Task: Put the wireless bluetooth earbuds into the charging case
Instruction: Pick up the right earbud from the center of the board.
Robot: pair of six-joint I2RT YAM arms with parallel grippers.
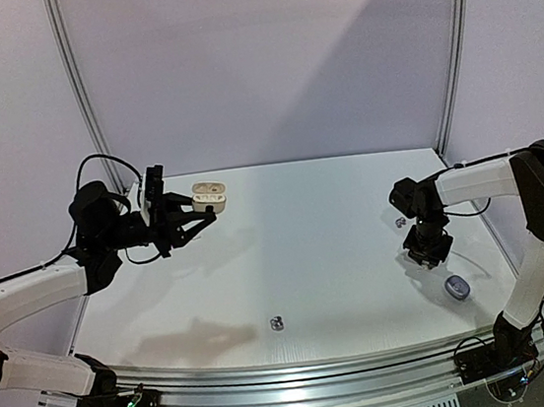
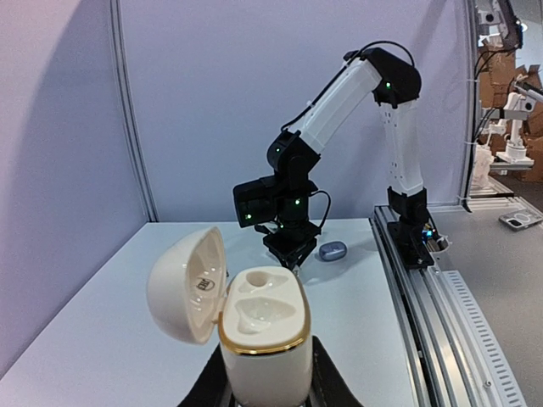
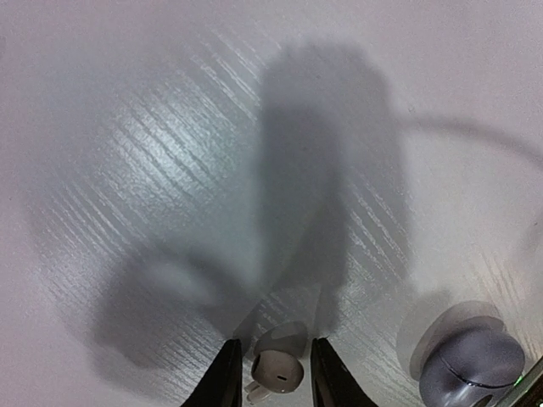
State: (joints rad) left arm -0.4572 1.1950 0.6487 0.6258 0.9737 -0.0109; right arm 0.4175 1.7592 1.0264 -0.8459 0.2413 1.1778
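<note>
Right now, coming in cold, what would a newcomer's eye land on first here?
The open white charging case, gold-rimmed and empty, held aloft in the left pincer at the far left of the table. Next, the white earbud between the fingers of the right pincer, with a closed grey-blue case lying beside it.

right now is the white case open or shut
Open: the white case has its lid swung aside, and both wells look empty.

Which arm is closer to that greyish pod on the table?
Right. The right gripper hangs beside the pod; the left gripper, holding a white case, is far across the table.
</note>
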